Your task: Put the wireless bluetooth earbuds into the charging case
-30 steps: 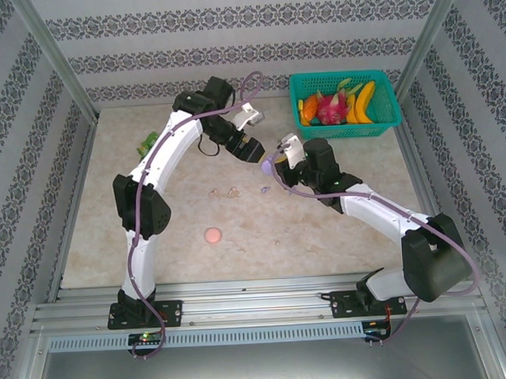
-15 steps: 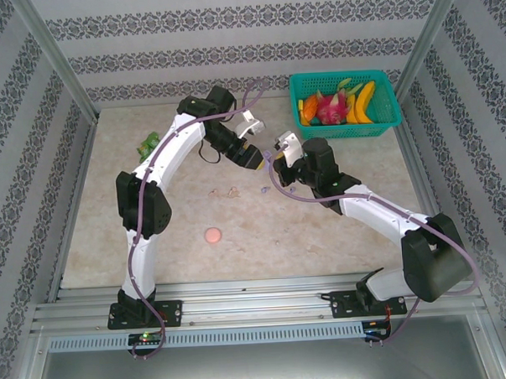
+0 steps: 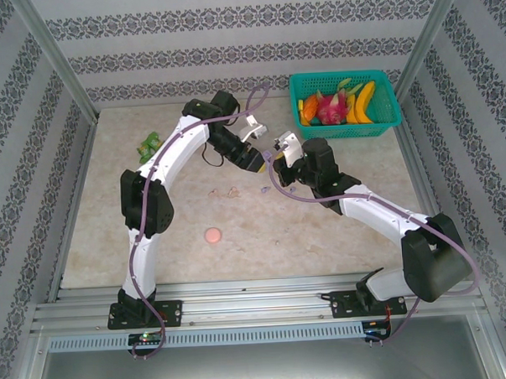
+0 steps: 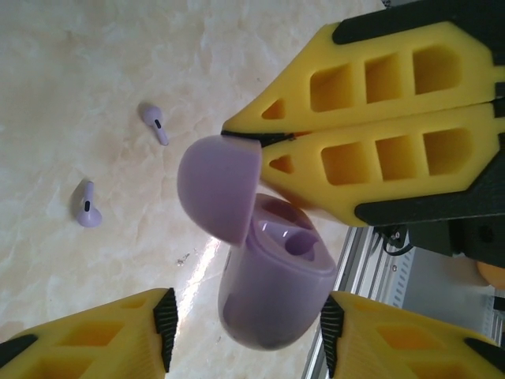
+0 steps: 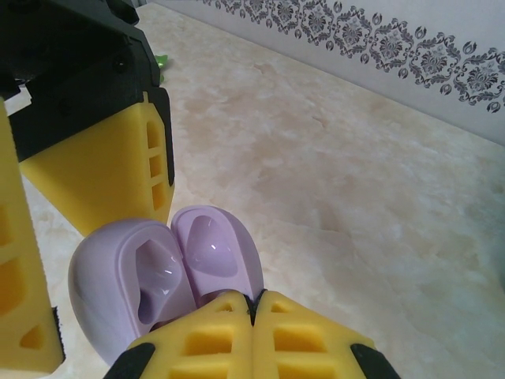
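An open lilac charging case (image 4: pixel 276 300) hangs above the table where the two grippers meet. My right gripper (image 5: pixel 254 304) is shut on the rim of its raised lid (image 5: pixel 213 249), and its yellow fingers (image 4: pixel 379 103) come in from the upper right of the left wrist view. My left gripper (image 4: pixel 248 332) is open around the case body. Its right pad sits at the case wall; its left pad stands apart from it. Both wells of the case look empty. Two lilac earbuds (image 4: pixel 155 122) (image 4: pixel 87 207) lie on the table below.
A pink round case (image 3: pixel 213 236) lies on the table nearer the arm bases. Two small pale buds (image 3: pixel 224 191) lie mid-table. A teal basket of fruit (image 3: pixel 387 116) stands at the back right, and a green item (image 3: pixel 149 145) lies at the back left.
My left gripper has stayed close to the case held by the right gripper, and its jaws have narrowed around the case body. The right arm has barely shifted.
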